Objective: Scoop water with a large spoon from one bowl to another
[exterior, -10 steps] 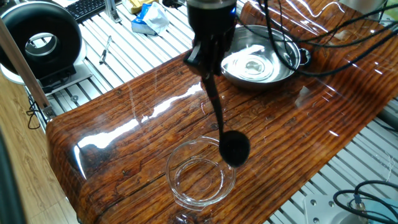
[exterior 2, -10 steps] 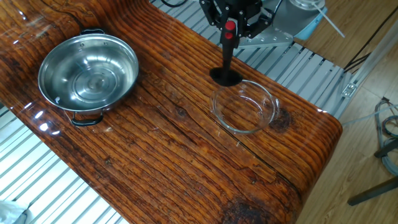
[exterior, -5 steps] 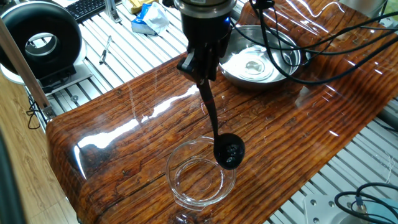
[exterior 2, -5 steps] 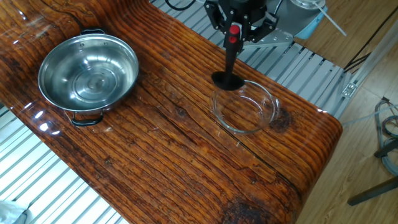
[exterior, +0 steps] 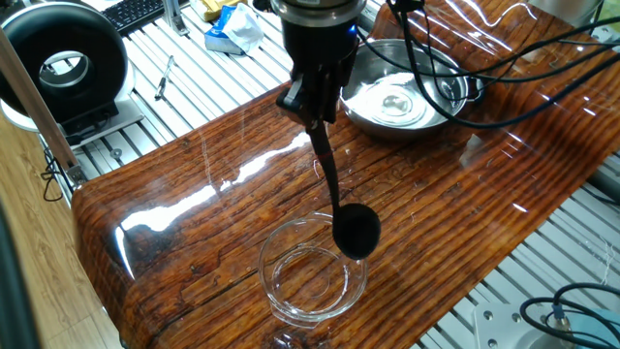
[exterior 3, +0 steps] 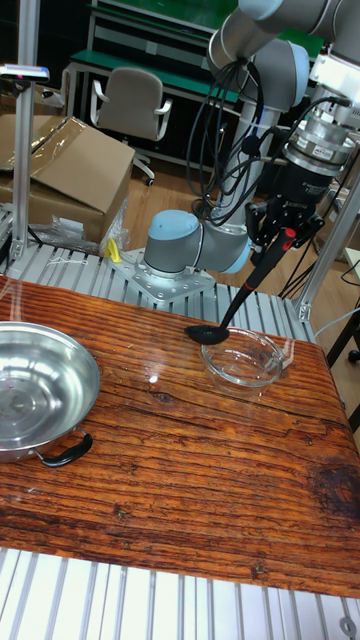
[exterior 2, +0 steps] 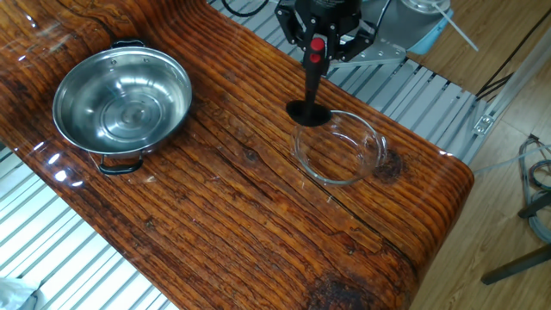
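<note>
Holding black plastic ladle [exterior: 337, 189] clamped in my hand [exterior: 312, 97], cup at rim of clear glass bowl [exterior: 312, 271]; steel bowl [exterior 2: 122, 96] well apart.

Glossy grained wood table [exterior 2: 258, 215], shiny steel bowl [exterior 2: 122, 99], clear glass bowl [exterior 2: 340, 148].
</note>
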Available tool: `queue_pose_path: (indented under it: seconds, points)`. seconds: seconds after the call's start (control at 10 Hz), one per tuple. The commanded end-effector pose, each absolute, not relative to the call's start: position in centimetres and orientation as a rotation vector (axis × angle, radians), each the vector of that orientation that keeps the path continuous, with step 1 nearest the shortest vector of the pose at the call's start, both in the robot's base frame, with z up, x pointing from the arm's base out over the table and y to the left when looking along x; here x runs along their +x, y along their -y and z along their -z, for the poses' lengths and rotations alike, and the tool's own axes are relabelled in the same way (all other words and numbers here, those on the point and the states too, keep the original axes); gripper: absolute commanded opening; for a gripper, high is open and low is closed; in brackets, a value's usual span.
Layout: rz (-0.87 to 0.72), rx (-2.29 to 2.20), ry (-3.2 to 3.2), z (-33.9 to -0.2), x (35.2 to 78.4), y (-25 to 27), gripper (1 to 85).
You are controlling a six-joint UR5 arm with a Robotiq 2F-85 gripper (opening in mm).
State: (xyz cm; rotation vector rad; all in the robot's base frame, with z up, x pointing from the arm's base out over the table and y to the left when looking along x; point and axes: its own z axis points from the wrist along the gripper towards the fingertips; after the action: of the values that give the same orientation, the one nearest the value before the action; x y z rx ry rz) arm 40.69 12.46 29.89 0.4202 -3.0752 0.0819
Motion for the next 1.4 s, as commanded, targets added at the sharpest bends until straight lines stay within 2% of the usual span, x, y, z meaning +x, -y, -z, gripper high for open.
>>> queue_pose_path:
  seconds: [0.0, 0.4, 1.3]
  points:
    - [-0.086, 0.421, 3.069, -30.5, 40.4, -12.0, 1.0]
    - [-0.098, 0.411, 3.07, -31.2, 40.0, -11.7, 1.0]
    - [-0.097, 0.371, 3.158, -31.2, 42.0, -12.0, 1.0]
